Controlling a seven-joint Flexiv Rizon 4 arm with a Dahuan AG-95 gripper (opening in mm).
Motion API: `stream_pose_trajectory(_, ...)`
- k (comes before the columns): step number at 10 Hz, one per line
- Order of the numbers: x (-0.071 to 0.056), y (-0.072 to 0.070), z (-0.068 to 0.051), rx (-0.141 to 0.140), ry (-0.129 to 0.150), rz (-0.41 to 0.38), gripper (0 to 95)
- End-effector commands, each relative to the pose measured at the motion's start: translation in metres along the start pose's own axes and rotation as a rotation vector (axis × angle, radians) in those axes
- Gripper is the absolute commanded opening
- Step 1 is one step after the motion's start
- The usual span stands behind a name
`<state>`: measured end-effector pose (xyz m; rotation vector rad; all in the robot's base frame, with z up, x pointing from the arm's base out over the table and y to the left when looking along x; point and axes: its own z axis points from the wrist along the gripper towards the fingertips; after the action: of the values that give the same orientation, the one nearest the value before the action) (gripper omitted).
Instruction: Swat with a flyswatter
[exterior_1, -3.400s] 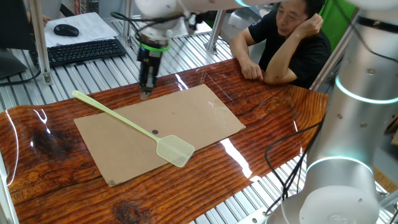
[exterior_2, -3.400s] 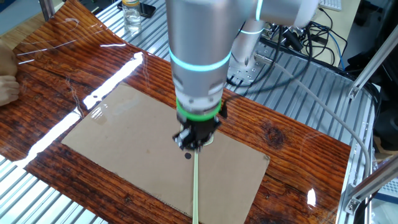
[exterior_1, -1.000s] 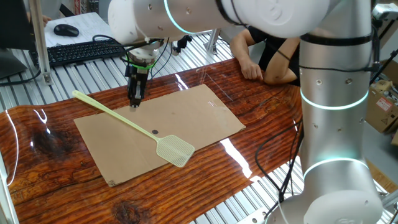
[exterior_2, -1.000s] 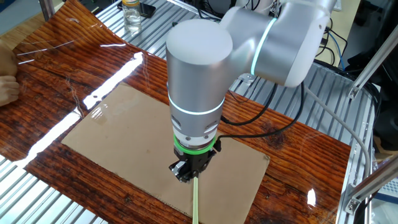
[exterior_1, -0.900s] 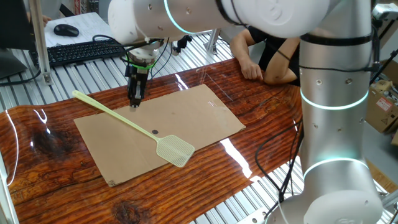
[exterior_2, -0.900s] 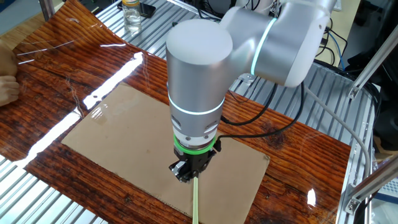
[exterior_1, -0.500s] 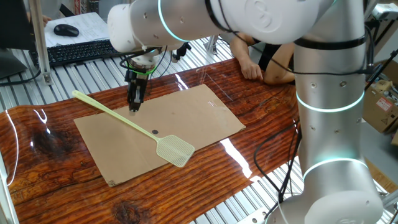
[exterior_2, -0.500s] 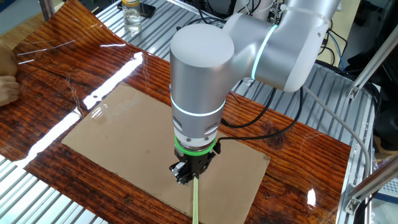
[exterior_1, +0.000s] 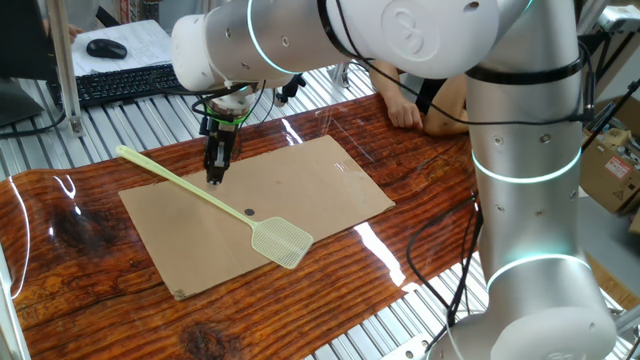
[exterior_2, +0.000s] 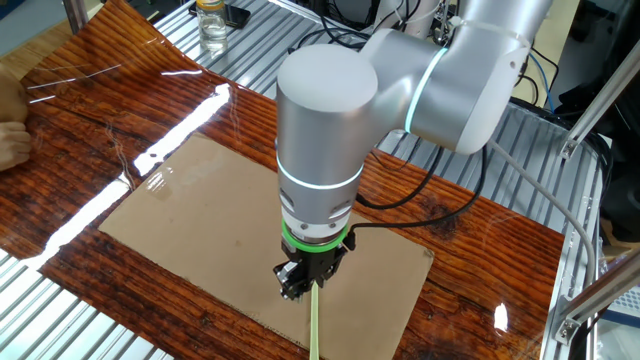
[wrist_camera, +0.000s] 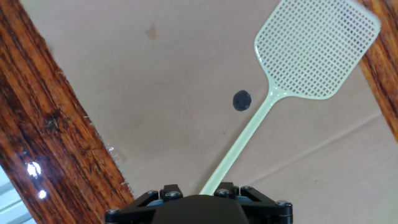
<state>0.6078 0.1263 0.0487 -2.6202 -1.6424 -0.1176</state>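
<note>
The gripper (exterior_1: 214, 181) sits low over the flyswatter (exterior_1: 225, 201) handle on the cardboard (exterior_1: 300, 190); its fingers are partly open.

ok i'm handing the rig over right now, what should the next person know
Gripper: points straight down over the flyswatter handle, low at the cardboard sheet. The jaws are partly open and do not touch the handle.
Flyswatter: lies flat across the cardboard, mesh head near one edge, handle end out over the wooden table.
Small dark spot sits on the cardboard beside the handle, near the head.
Done: gripper lined up over the handle.
Left: grasp the handle, lift the flyswatter, swat.
</note>
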Motion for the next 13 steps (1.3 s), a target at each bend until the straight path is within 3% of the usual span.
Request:
stream_pose_trajectory(1, 0.000, 0.000, 0.003, 0.000, 0.004, 0.000, 38.0)
stream_pose_trajectory(13, 0.006, -0.008, 0.020, -0.014, 0.006, 0.027, 38.0)
